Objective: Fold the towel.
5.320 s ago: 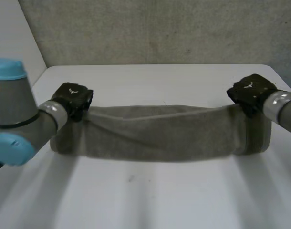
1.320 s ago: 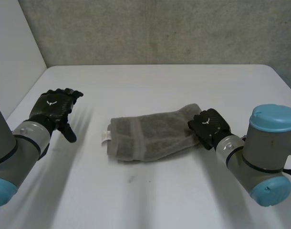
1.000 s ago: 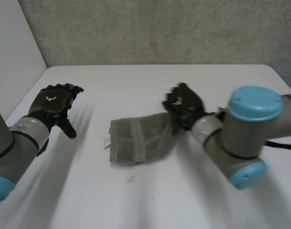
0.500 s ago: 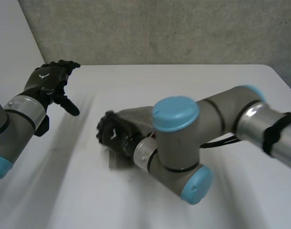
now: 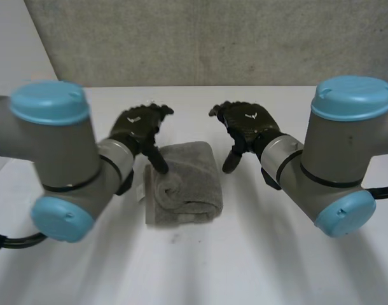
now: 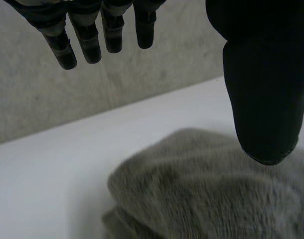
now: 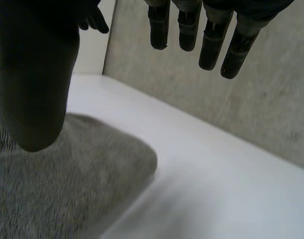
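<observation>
A grey towel (image 5: 184,181) lies folded into a small thick bundle at the middle of the white table (image 5: 289,254). My left hand (image 5: 138,127) hovers over the bundle's far left corner, open, with its thumb pointing down at the cloth. My right hand (image 5: 245,125) is open too, just off the bundle's far right corner, holding nothing. In the left wrist view the towel (image 6: 212,194) lies beneath the thumb (image 6: 264,84) and the straight fingers (image 6: 99,30). In the right wrist view the towel (image 7: 62,174) lies below the thumb (image 7: 35,74).
A grey wall (image 5: 213,41) runs along the table's far edge. A small white tag (image 5: 142,189) sticks out of the bundle's left side. Both arms reach in close to the towel from either side.
My right hand carried the towel's right end over to the left, let go and drew back to the right. My left hand moved in from the far left to the bundle.
</observation>
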Controlling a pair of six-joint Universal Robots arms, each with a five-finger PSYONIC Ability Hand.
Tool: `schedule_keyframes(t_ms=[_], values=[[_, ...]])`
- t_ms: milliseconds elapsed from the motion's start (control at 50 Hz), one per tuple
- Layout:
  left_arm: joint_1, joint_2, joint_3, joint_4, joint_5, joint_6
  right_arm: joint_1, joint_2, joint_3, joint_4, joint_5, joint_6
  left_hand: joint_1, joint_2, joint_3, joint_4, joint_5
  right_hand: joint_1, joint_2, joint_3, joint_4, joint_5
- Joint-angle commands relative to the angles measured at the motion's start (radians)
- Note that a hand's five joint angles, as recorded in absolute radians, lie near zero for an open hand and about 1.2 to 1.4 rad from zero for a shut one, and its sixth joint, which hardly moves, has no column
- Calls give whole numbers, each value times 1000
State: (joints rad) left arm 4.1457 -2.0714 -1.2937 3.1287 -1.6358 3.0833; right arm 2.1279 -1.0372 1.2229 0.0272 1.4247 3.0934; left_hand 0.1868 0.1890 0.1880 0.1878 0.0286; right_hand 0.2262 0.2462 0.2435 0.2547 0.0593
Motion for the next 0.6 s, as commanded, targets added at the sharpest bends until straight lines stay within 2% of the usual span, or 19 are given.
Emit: schedule_keyframes(t_ms=[20, 220, 340, 400, 440, 500, 540, 560, 600], values=[[-19, -116, 28, 2, -82, 12, 10, 132, -120, 91, -3, -9, 33, 30, 31, 32, 16, -52, -72, -69, -80, -59], [-18, -174, -7, -7, -87, 43, 63, 391, -344, 217, -1, -24, 33, 30, 31, 32, 16, -52, -72, -69, -80, -59], [-18, -176, -33, -4, -90, 98, 78, 425, -382, 250, 5, -58, 27, 24, 26, 26, 10, -52, -72, -69, -80, -59], [-18, -167, -39, -5, -91, 109, 79, 398, -381, 250, 10, -75, 30, 27, 28, 29, 13, -52, -72, -69, -80, -59], [-18, -133, -36, -5, -90, 109, 79, 314, -363, 240, 3, -75, 30, 27, 28, 29, 13, -52, -72, -69, -80, -59], [-18, -104, -33, -5, -88, 109, 78, 264, -350, 238, 6, -70, 27, 24, 26, 26, 10, -52, -72, -69, -80, -59], [-18, -32, -24, -9, -88, 109, 66, 163, -320, 220, 8, -68, 18, 16, 17, 17, 2, -52, -72, -69, -80, -59], [-18, -32, -24, -9, -88, 109, 66, 163, -319, 220, 8, -68, 18, 16, 17, 17, 2, -52, -72, -69, -80, -59], [-13, 57, -10, -27, -88, 109, 43, 51, -277, 188, 38, -67, 12, 10, 11, 11, -4, -52, -72, -69, -80, -59]])
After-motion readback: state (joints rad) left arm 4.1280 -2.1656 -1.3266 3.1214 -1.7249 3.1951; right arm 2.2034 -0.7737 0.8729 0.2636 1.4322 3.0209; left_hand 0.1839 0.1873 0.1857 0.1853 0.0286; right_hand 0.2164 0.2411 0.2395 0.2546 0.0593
